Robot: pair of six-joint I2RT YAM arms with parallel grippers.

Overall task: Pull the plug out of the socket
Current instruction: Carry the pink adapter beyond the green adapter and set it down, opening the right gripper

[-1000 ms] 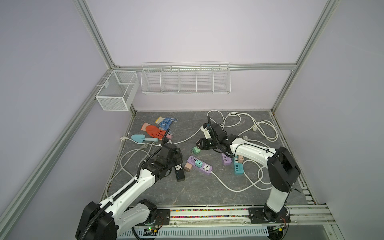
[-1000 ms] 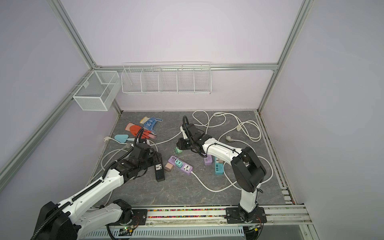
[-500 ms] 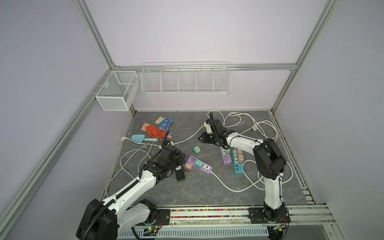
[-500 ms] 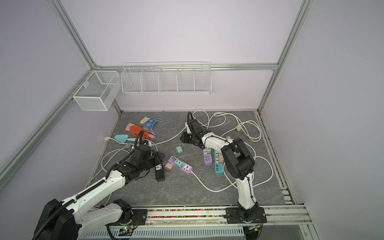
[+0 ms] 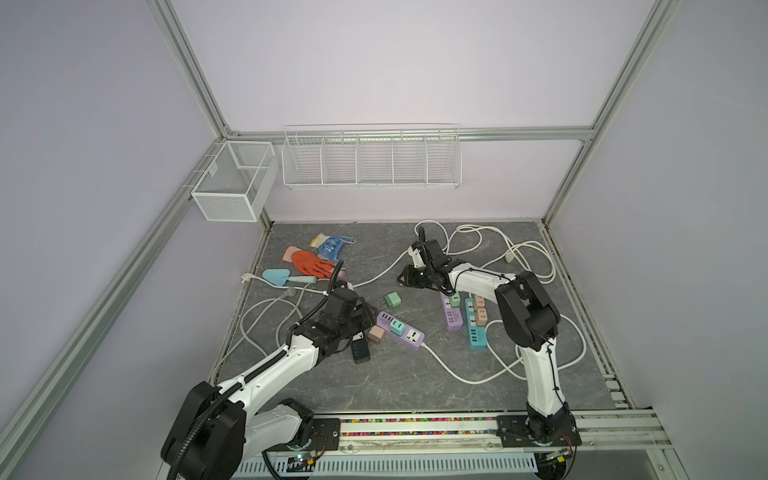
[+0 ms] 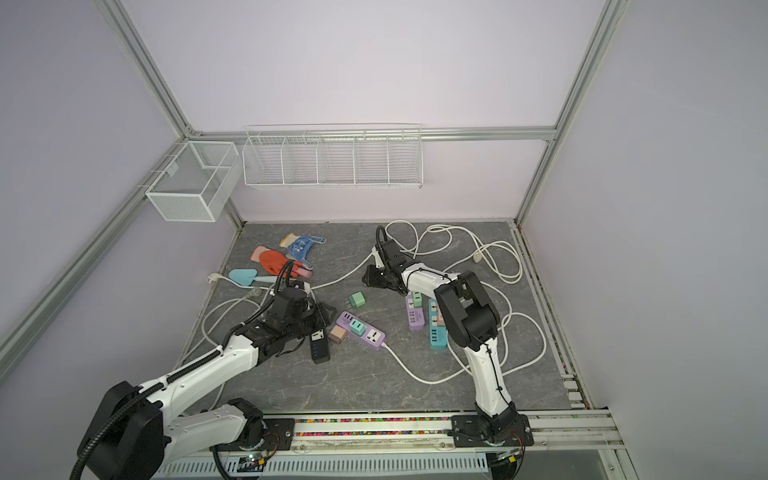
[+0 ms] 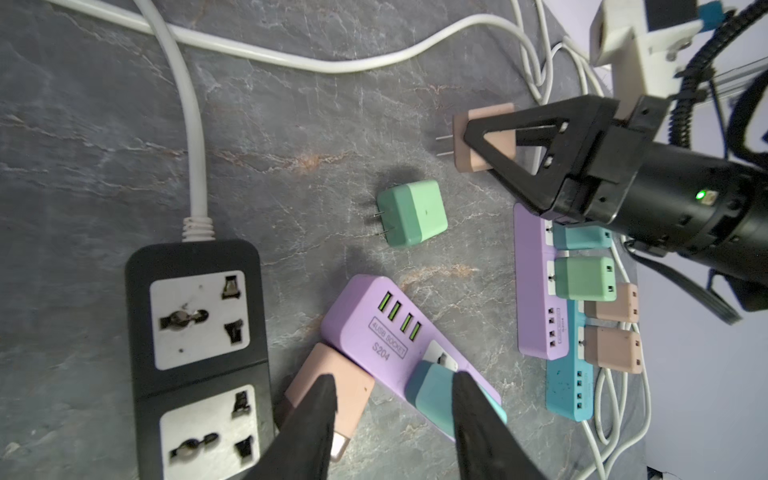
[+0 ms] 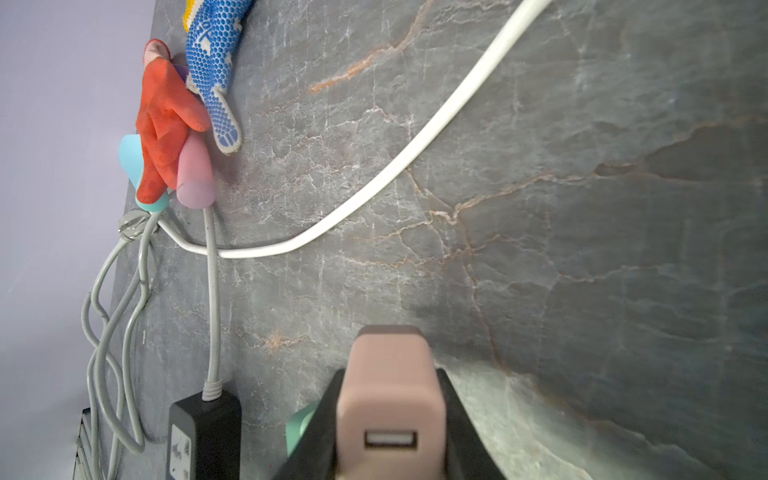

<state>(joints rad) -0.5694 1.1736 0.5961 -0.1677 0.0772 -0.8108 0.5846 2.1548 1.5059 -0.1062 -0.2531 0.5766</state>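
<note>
My right gripper (image 5: 405,277) (image 6: 370,278) is shut on a pink plug (image 8: 390,386) (image 7: 467,160). It holds the plug above the table, its prongs bare and clear of every socket. My left gripper (image 7: 392,382) (image 5: 365,320) stands open and holds nothing. It is low over one end of a purple socket strip (image 7: 374,328) (image 5: 401,330) (image 6: 360,330). One finger is over a loose pink plug (image 7: 353,386), the other over a teal plug (image 7: 432,386) seated in that strip. A green plug (image 7: 415,214) (image 5: 392,300) lies loose on the table.
A black power strip (image 7: 195,324) (image 5: 359,347) lies beside my left gripper. A second purple strip (image 7: 532,291) and a blue strip (image 7: 565,395), both with plugs seated, lie under my right arm. White cables (image 5: 478,374) loop across the table. Gloves (image 5: 309,262) and a scoop (image 5: 276,276) lie at the back left.
My right arm's elbow has swung in toward the middle while its gripper stayed near the same spot, still shut. My left gripper has edged toward the purple strip.
</note>
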